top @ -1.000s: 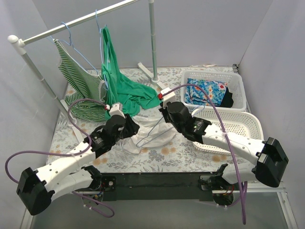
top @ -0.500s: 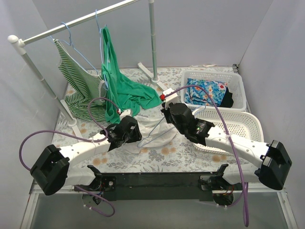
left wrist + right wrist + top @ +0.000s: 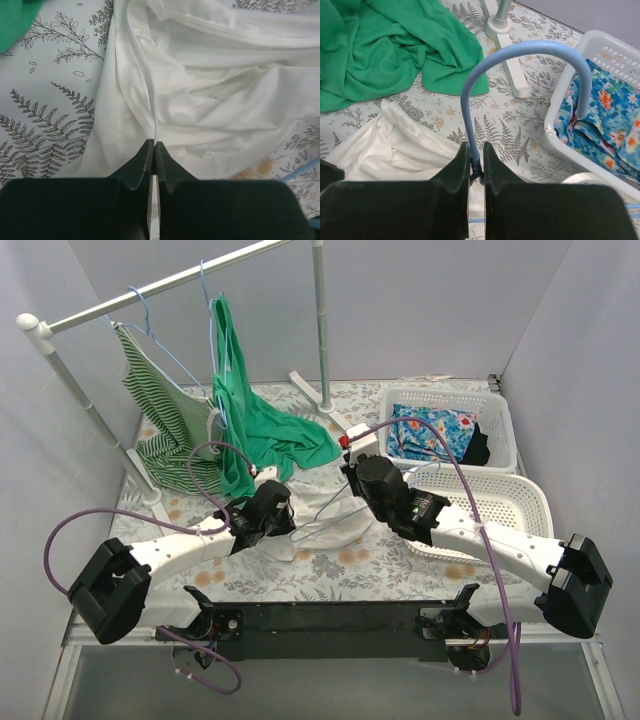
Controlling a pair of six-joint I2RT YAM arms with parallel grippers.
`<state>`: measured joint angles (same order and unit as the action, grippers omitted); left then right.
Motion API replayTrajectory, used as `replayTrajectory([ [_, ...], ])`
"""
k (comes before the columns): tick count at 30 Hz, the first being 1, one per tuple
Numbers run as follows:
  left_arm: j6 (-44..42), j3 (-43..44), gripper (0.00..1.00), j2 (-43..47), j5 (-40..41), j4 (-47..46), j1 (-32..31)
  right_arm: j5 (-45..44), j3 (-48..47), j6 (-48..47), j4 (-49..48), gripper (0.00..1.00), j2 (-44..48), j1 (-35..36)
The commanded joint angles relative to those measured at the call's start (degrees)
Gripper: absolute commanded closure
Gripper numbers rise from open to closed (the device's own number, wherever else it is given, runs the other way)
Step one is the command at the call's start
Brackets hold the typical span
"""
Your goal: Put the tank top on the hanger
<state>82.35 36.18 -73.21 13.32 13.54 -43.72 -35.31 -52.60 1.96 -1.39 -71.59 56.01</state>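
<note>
The white tank top [image 3: 335,532] lies crumpled on the floral table cover between the two arms. My left gripper [image 3: 283,512] is at its left edge; in the left wrist view the gripper [image 3: 154,145] is shut on a seamed fold of the tank top [image 3: 215,100]. My right gripper [image 3: 352,488] is shut on the neck of the light-blue wire hanger [image 3: 318,512], whose triangle lies over the tank top. In the right wrist view the gripper [image 3: 476,159] pinches the hanger just below its hook [image 3: 520,50], with the tank top [image 3: 395,147] to the left.
A clothes rail at the back left carries a green-and-white striped top [image 3: 165,415] and a bright green garment [image 3: 255,430] that spreads onto the table. The rail's foot [image 3: 322,400] stands at the back middle. A white basket [image 3: 497,405] of floral cloth and an empty basket [image 3: 505,505] sit to the right.
My left arm has moved down, bringing its gripper onto the tank top's left edge. The right arm with the hanger has shifted only slightly.
</note>
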Motion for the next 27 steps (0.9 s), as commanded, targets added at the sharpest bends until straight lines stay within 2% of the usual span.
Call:
replayTrajectory([
  [1,0.0,1.9,1.00,6.9,3.6,3.1,0.0,-8.7,-1.9,1.5,-0.9,0.99,1.1,0.3],
  [12,2.8,-2.7,1.00,16.3,0.1,7.4,0.0,-13.0,-9.7,4.6,3.8,0.99,-4.5,0.0],
  [19,4.4,-8.1,1.00,23.3,-4.7,7.9,0.0,-14.6,-9.0,6.1,4.5,0.99,-5.5,-0.2],
  [27,3.4,-6.3,1.00,26.9,-5.1,9.5,0.0,-13.5,-9.5,8.7,5.4,0.99,-8.2,-0.2],
])
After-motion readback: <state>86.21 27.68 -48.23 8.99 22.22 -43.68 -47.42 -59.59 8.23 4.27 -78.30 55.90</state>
